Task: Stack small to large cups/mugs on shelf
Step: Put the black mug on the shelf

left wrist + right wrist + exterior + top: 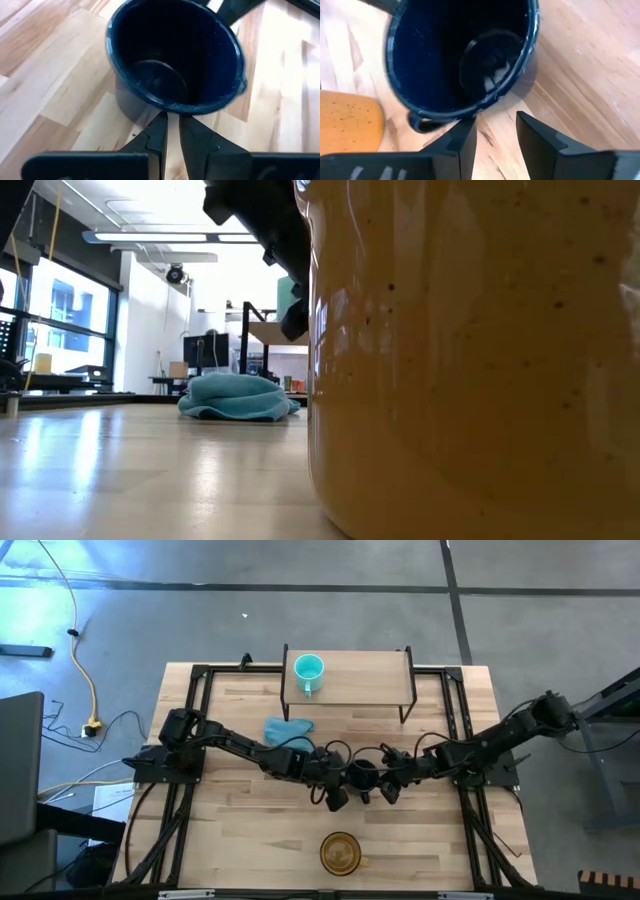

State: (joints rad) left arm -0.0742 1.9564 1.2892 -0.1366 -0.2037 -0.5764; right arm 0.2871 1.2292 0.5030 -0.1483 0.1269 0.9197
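Small mug [308, 670] on shelf [360, 680]; mid-sized mug [361, 777] apparently between both arms.

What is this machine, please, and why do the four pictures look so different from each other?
It is a robot with two dark arms at a wooden table. One picture looks down from above, one looks level across the tabletop, and two come from cameras on the wrists. The left gripper and the right gripper meet at a black mug in the middle. The left fingers pinch its rim; the right fingers stand apart beside it. A turquoise mug stands on the small shelf. An amber mug stands near the front edge, and a blue cloth lies behind the arms.
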